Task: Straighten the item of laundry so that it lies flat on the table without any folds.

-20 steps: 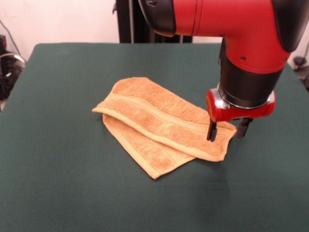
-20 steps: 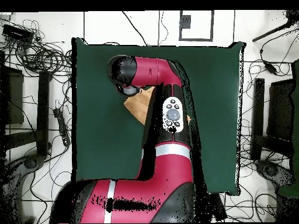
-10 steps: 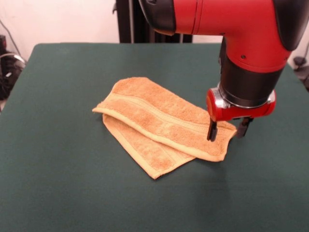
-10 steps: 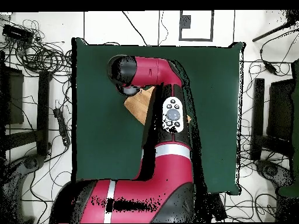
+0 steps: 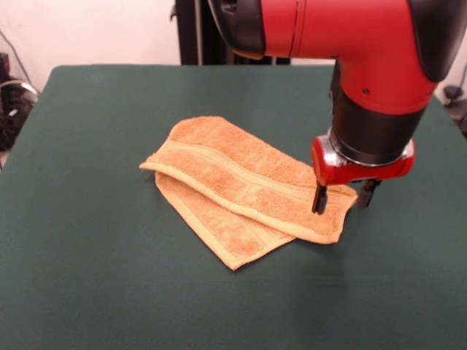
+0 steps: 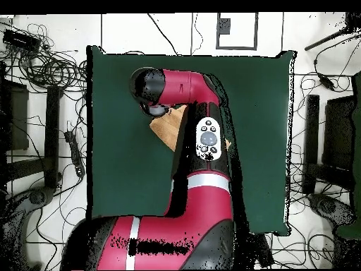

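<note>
The towel (image 5: 244,191) lies folded on the surface (image 5: 87,277). The gripper (image 5: 341,197) is spread wide, straddling 1 towel corner, nothing clamped.

Robot lab, cable tangles (image 6: 49,67) on floor, green-clothed table (image 6: 120,141)

Large rectangular table (image 5: 87,277), covered in dark green cloth. One item laid directly on it: orange-tan terry towel (image 5: 241,186), near middle, folded over itself, upper layer laid across lower at an angle. Ribbed border bands seen along upper layer. In overhead view, towel (image 6: 169,127) largely hidden.
</note>
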